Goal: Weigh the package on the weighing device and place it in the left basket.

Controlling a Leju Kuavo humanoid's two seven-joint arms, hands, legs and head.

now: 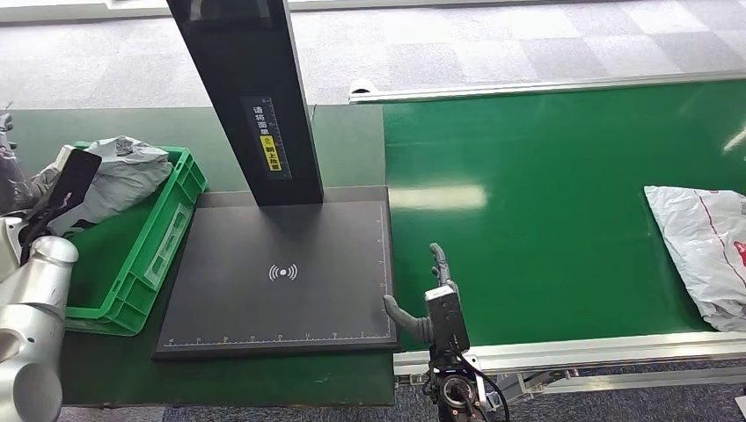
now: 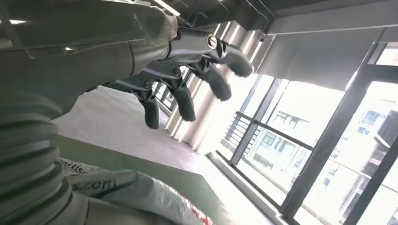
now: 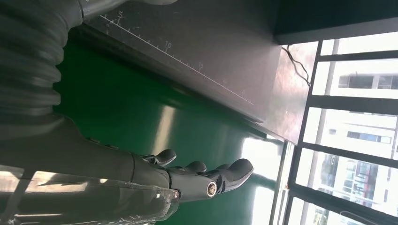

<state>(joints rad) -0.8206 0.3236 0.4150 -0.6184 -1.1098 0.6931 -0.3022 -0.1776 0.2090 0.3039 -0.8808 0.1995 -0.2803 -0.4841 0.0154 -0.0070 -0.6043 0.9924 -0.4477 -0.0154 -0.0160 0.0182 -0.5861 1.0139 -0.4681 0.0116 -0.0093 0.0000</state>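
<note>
A grey plastic package (image 1: 123, 176) lies in the green basket (image 1: 180, 220) at the left. My left hand (image 1: 19, 189) hovers at the basket's left side, just above the package. In the left wrist view its fingers (image 2: 187, 70) are spread and hold nothing, with the printed package (image 2: 141, 192) below them. The black weighing plate (image 1: 281, 272) is bare. My right hand (image 1: 431, 299) is open at the plate's right front corner, over the green belt. In the right wrist view this hand (image 3: 197, 176) is stretched flat above the belt, beside the plate (image 3: 211, 42).
A black column (image 1: 255, 97) rises from the back of the weighing plate. A second white-grey package (image 1: 704, 255) lies at the right end of the green conveyor belt (image 1: 545, 193). A metal rail (image 1: 572, 352) runs along the belt's front edge.
</note>
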